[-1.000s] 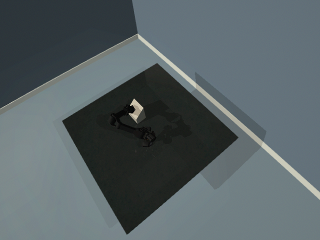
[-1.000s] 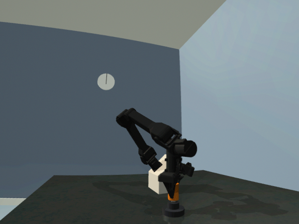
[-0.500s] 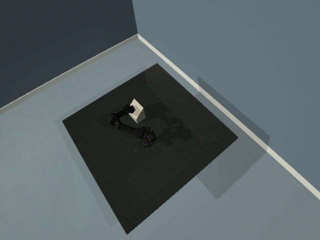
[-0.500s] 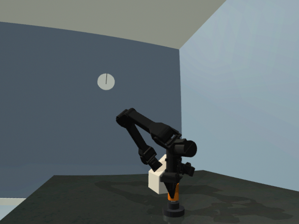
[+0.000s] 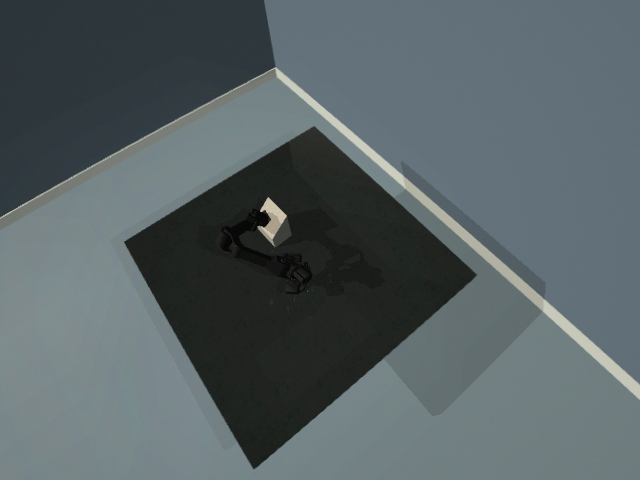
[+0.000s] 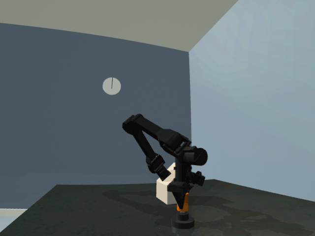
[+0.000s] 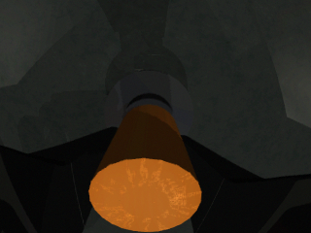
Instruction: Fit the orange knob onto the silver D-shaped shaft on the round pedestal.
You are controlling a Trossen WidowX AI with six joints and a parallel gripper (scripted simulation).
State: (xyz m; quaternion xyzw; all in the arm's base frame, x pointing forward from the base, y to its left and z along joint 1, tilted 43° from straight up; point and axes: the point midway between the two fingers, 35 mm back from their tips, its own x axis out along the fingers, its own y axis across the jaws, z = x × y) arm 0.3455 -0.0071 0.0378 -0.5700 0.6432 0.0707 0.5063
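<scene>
The orange knob (image 6: 186,202) (image 7: 146,194) is upright between the fingers of my gripper (image 6: 181,205), which is shut on it and points down. The dark round pedestal (image 6: 182,222) (image 7: 114,109) stands directly below the knob. In the exterior view a short bit of the silver shaft (image 6: 182,212) shows between the knob's lower edge and the pedestal's raised collar, so the knob is not touching the pedestal. The knob hides the shaft's top, and its hole and both flat sides are hidden. In the top view the arm hides the knob and pedestal.
A cream block with a sloped top (image 5: 274,219) (image 6: 162,192) stands on the dark table (image 5: 206,330) (image 6: 76,203) beside the arm's base, behind the gripper in the exterior view. Shadows of the arm fall across the table. A round clock (image 6: 111,86) hangs on the wall.
</scene>
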